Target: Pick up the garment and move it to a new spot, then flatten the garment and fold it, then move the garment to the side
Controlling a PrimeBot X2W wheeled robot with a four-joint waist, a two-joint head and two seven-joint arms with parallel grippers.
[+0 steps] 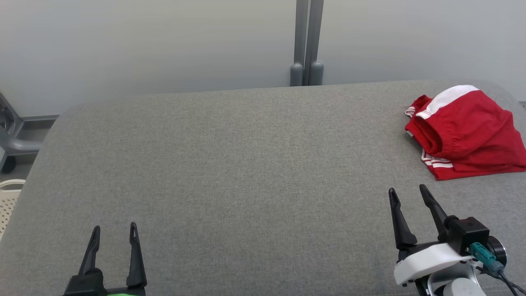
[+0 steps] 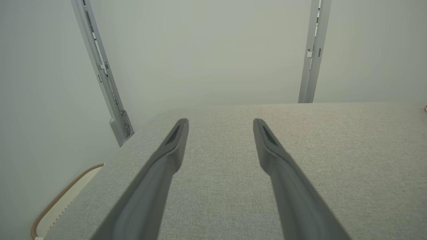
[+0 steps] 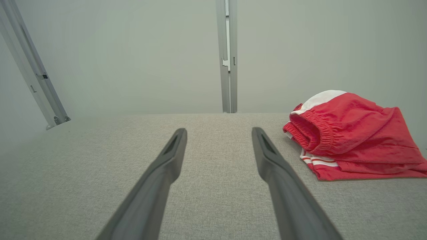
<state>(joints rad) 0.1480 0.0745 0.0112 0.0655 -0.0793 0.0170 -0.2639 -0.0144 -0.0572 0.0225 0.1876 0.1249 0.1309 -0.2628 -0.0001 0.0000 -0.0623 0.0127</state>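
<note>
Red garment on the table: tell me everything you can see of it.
The red shorts look like thin, soft sports fabric. They have a gathered elastic waistband, a white panel on top and white stripes along a lower edge. They lie in a loosely folded, lumpy bundle with the waistband opening facing left, not spread flat. They sit near the far right corner of the grey cloth-covered table, the only thing touching them. The open right claw hovers nearer the robot, clear of them.

Left hand [image 1: 114, 231] and right hand [image 1: 407, 195] both spread.
</note>
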